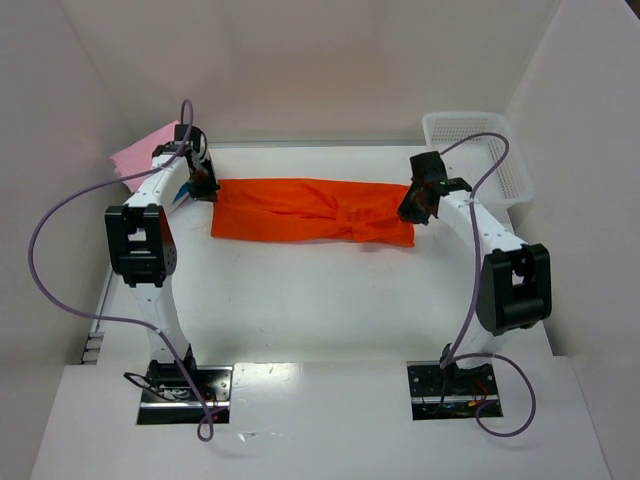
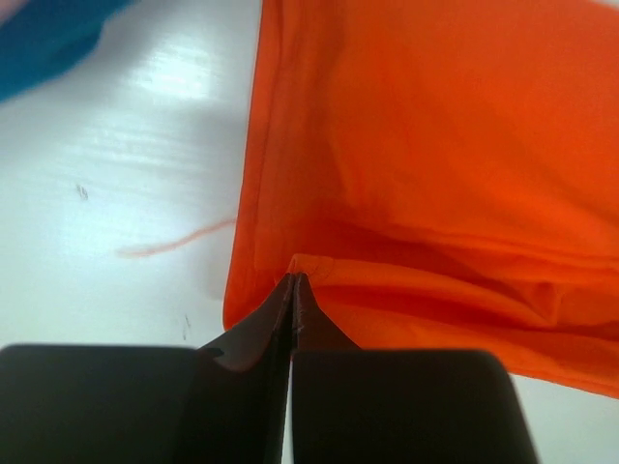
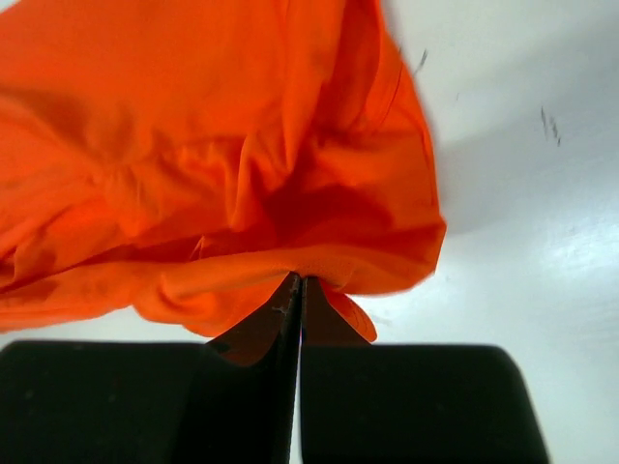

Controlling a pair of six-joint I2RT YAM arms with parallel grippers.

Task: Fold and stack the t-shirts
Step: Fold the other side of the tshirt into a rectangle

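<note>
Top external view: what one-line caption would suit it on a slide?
Left gripper and right gripper, both shut, pinch opposite ends of the orange t-shirt on the white table.

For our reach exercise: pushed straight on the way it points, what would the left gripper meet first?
The orange t-shirt: the left gripper pinches its edge, and more of that cloth seems to lie ahead.

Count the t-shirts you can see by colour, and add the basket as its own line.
orange t-shirt: 1
pink t-shirt: 1
blue t-shirt: 1
white basket: 1
Total: 4
</note>
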